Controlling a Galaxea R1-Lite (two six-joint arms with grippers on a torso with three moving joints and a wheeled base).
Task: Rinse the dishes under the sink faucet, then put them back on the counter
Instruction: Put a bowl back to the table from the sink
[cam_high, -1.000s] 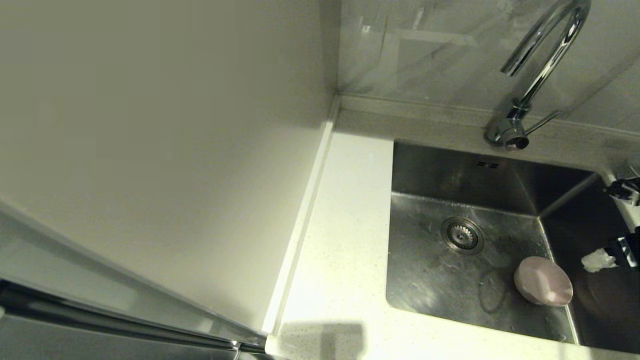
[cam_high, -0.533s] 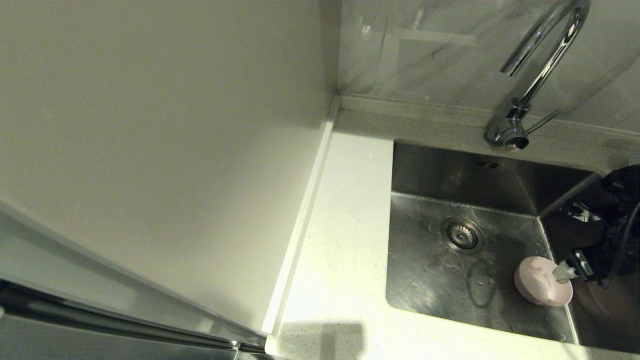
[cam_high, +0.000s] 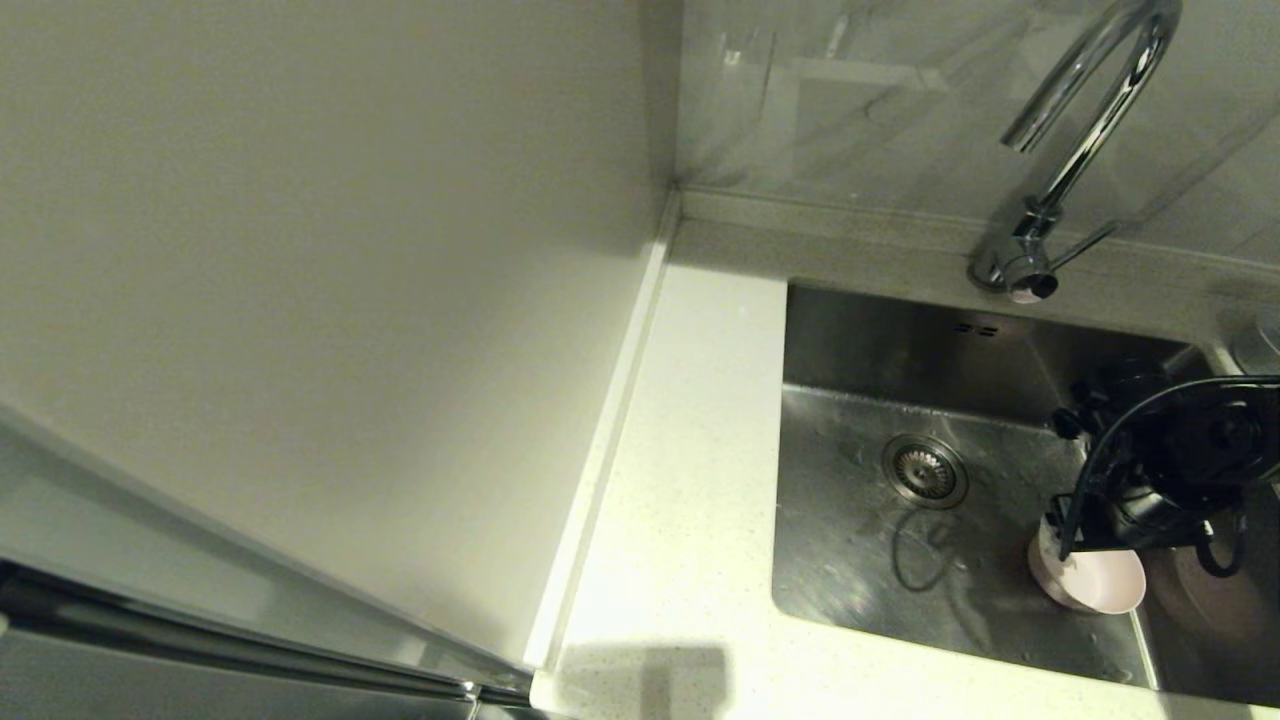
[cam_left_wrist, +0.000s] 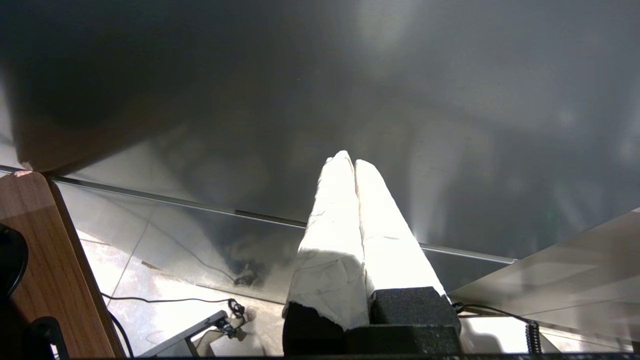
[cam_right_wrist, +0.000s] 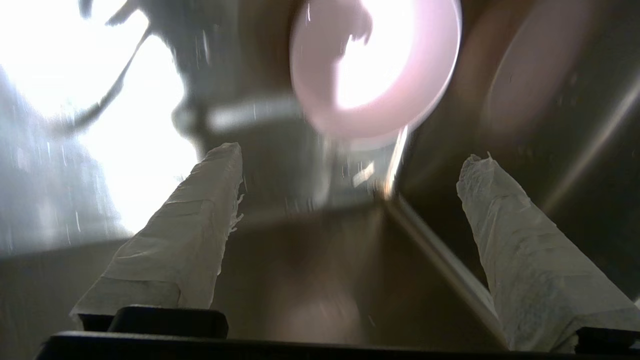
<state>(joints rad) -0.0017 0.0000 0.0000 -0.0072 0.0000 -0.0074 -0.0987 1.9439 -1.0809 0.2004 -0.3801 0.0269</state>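
Observation:
A pale pink bowl (cam_high: 1095, 585) lies in the near right corner of the steel sink (cam_high: 870, 570), close to its right wall. My right arm (cam_high: 1170, 460) reaches in over the basin from the right and covers the bowl's far side. In the right wrist view my right gripper (cam_right_wrist: 352, 155) is open, with the pink bowl (cam_right_wrist: 375, 65) just beyond its fingertips and nothing between them. The chrome faucet (cam_high: 1085, 130) arches over the sink's back edge. My left gripper (cam_left_wrist: 350, 160) is shut and empty, parked out of the head view.
The white speckled counter (cam_high: 690, 450) runs along the sink's left and front. A cream wall panel (cam_high: 300, 300) stands to its left. The round drain (cam_high: 925, 470) sits mid-basin. A pale round thing (cam_high: 1262, 340) shows at the right edge behind the sink.
My right arm has come in from the right edge, moving left over the sink, and now hangs over the pink bowl. The bowl has stayed where it was.

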